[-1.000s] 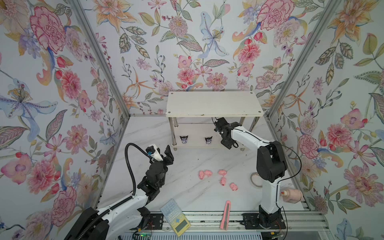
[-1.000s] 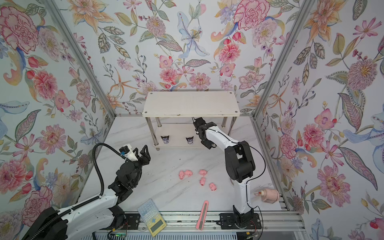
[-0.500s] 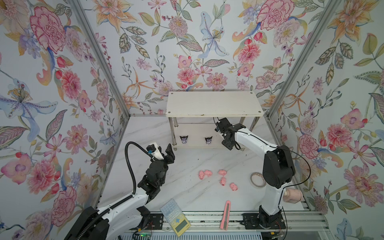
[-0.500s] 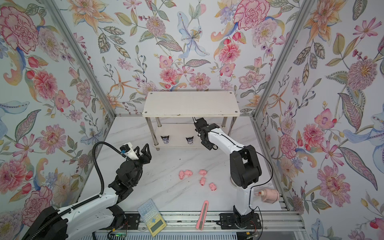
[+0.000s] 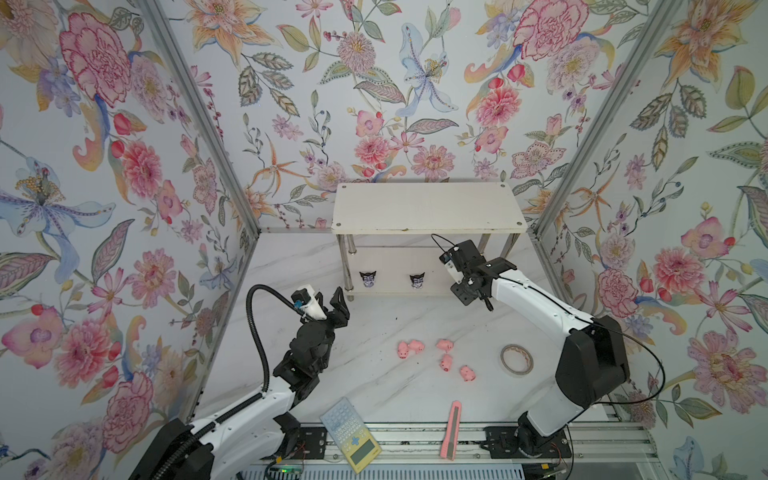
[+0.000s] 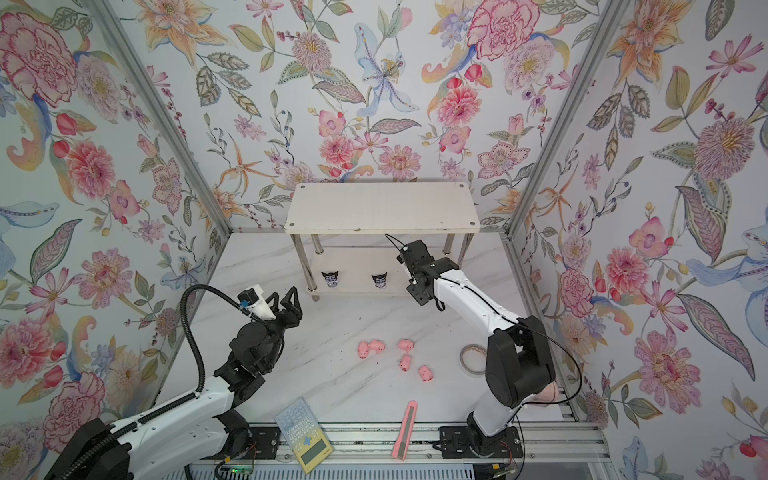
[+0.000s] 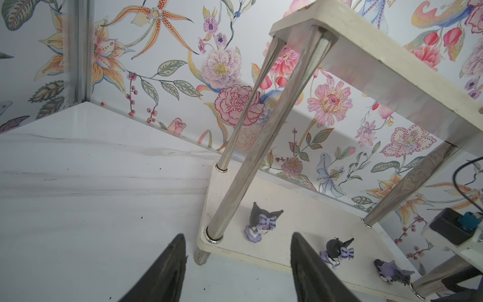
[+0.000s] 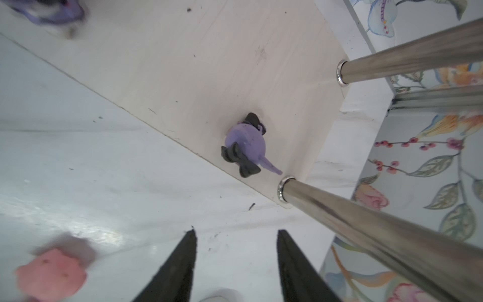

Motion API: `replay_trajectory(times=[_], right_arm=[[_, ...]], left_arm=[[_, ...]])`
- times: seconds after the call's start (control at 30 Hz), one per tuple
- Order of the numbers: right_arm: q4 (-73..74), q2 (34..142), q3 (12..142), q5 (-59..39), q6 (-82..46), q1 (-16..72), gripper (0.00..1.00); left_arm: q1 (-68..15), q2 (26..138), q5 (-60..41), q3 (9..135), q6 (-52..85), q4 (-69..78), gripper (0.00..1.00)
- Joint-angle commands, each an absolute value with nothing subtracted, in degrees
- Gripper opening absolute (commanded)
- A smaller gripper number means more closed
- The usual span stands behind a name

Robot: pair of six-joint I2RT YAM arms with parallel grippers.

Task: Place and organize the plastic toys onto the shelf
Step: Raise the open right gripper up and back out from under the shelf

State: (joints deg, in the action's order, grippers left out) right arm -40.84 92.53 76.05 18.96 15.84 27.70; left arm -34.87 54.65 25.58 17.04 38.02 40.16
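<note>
Five pigs (image 5: pixel 446 363) loose on desk (image 5: pixel 374 324); left jaws and right jaws spread, empty. Top views: two figurines (image 5: pixel 368 278) upright on shelf (image 5: pixel 428 208) lower board; wrist views add a third figurine (image 8: pixel 244 145), lying by a front leg

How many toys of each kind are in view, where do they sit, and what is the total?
Pink pig figures: 5, on the table
Black-and-purple figurines: 3, on the lower board of the shelf
Total: 8
</note>
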Motion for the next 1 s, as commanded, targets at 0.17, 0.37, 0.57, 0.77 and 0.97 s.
replay_trajectory(times=[0.17, 0.37, 0.57, 0.77, 0.97], right_arm=[[-33.01, 93.21, 75.26, 9.09, 10.25, 26.09, 0.0], [-33.0, 98.97, 79.47, 11.26, 9.58, 25.03, 0.09], [-33.01, 101.4, 82.28, 10.93, 9.76, 24.96, 0.34], [-32.74, 102.98, 84.01, 10.72, 10.19, 24.91, 0.39], [-32.7, 105.31, 84.98, 11.47, 11.19, 24.55, 0.42]], left_arm=[[-34.28, 55.54, 23.85, 18.35, 39.0, 40.54, 0.65], [-34.19, 55.3, 24.51, 18.58, 38.69, 39.94, 0.64], [-34.28, 56.27, 24.79, 19.45, 38.04, 39.95, 0.65], [-34.32, 58.19, 24.19, 19.95, 37.91, 40.6, 0.65], [-34.29, 59.06, 23.99, 20.07, 38.23, 40.99, 0.65]])
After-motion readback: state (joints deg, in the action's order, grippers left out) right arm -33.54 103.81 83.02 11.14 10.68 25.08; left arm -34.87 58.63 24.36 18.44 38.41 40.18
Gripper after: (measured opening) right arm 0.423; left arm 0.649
